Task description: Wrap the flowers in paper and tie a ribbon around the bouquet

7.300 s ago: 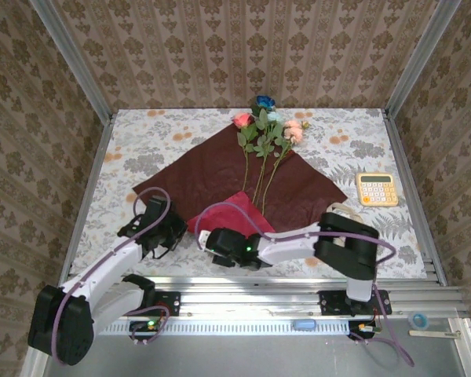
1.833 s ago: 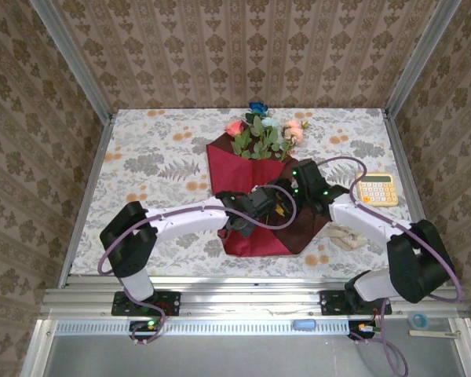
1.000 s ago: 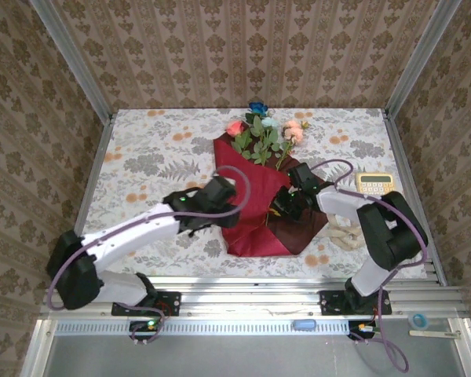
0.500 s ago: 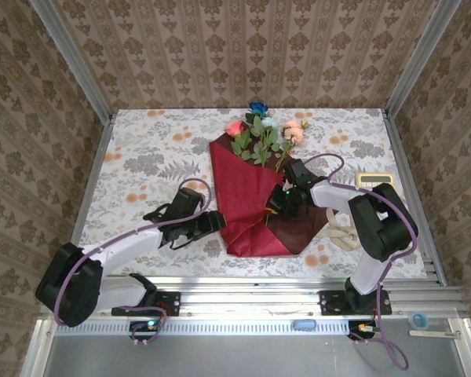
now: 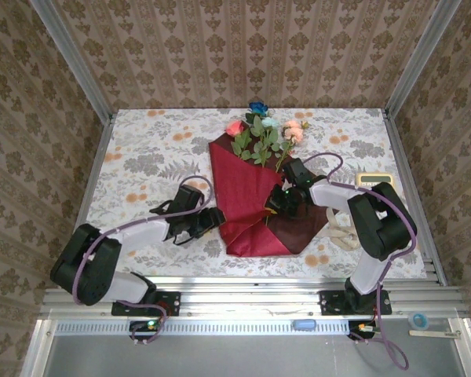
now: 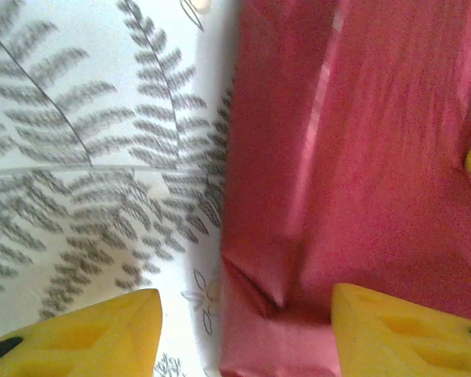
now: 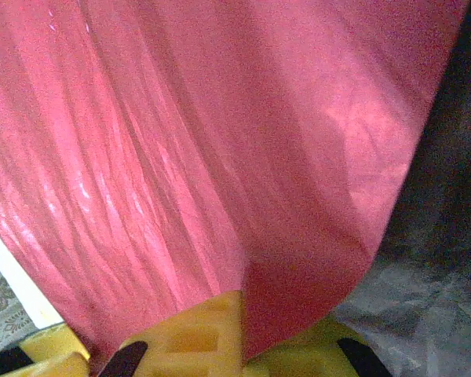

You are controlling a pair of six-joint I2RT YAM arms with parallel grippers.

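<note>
1. At the left of the floral-print counter [image 5: 141, 157], the left tool [image 5: 212, 222] lies low at the left edge of the paper [image 5: 247, 196]. Its arm reaches in from the near-left corner.
2. From the left wrist, the left tool [image 6: 245, 302] is spread wide and grips nothing. One yellow finger [image 6: 94, 338] is over the fern-patterned cloth and the other [image 6: 408, 330] over the red sheet, with the creased edge of the paper [image 6: 361, 157] between them.
3. At centre, the paper lies folded into a long cone that narrows toward the near edge. A brighter red flap covers the stems, and a darker maroon part shows at its lower right.
4. The flowers [image 5: 259, 129] stick out of the cone's wide far end, with pink, red, pale teal and blue heads among green leaves near the back wall.
5. Right of centre, the right tool [image 5: 275, 208] rests at the right edge of the red flap. The right wrist view shows this tool [image 7: 247, 330] closed on a fold of the paper [image 7: 180, 157], which runs down between its yellow fingers [image 7: 192, 338].
6. Further right, the beige ribbon [image 5: 341, 236] lies loose on the counter just beside the paper, partly under the right arm.
7. A yellow calculator [image 5: 373, 181] sits near the right edge, partly hidden by that arm.
</note>
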